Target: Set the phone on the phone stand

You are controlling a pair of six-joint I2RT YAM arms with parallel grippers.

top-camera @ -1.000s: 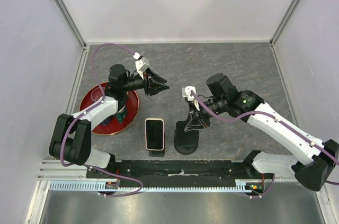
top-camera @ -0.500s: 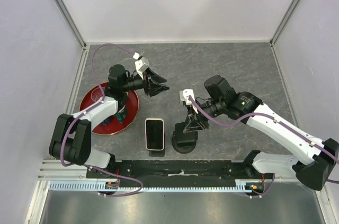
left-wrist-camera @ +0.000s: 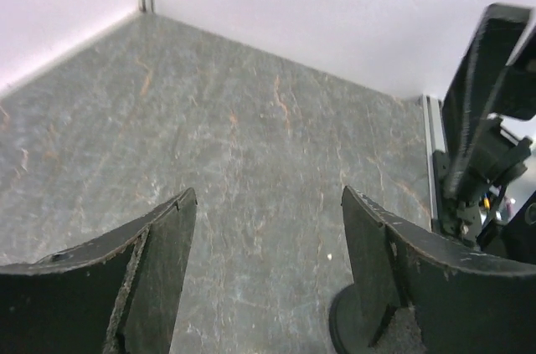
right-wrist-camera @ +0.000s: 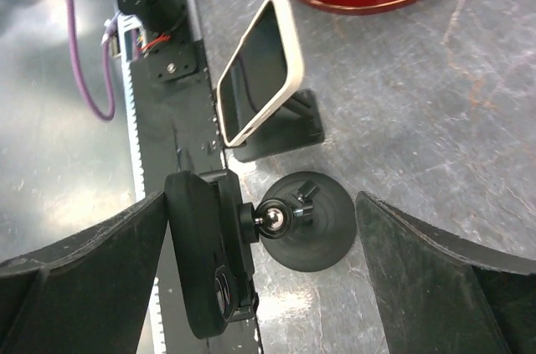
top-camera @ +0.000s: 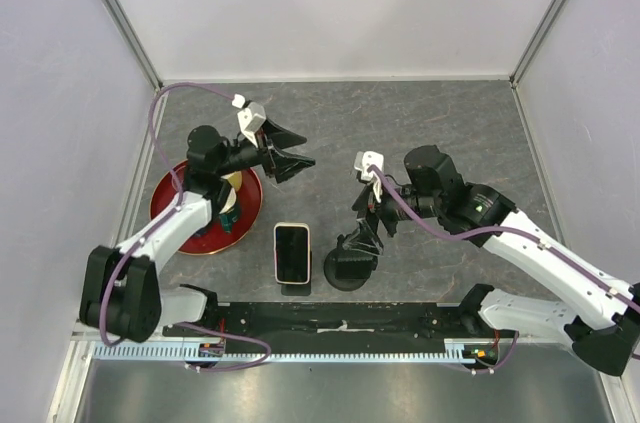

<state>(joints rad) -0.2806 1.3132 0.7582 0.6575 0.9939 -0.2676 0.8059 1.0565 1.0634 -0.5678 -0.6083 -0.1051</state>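
Fingers (right-wrist-camera: 92,279) of the right gripper (right-wrist-camera: 261,207) stand wide apart, and we see nothing gripped between them. In the right wrist view they bracket the round-based stand (right-wrist-camera: 322,237) from above. Its round black foot sits on the grey table (right-wrist-camera: 435,120), and a shiny ball joint rises from it. A black clamp plate (right-wrist-camera: 205,253) hangs off that joint toward the rail (right-wrist-camera: 167,61) at the near edge. The plate lies close to 1 of the 2 fingers, but we cannot tell whether they touch.

We find the phone (right-wrist-camera: 261,69), dark-faced in a pale case, just beside that stand, on the left arm's side of it. It is tilted, with its lower edge resting on a small flat black foot (right-wrist-camera: 285,128) and its dark face turned upward. It is not on the round-based stand, and neither gripper touches it.

The left gripper (top-camera: 305,153) hovers well apart from the phone, farther up the table and beside the red plate (top-camera: 165,208). Its 2 fingers (left-wrist-camera: 155,270) are also spread wide, and in the left wrist view we see only bare table between them, so it holds nothing. The plate carries a teal cup (top-camera: 230,218) and a yellowish item (top-camera: 232,183), both partly hidden by the left arm. At the right edge of the left wrist view we can make out part of the right arm's gripper above the stand's round foot.
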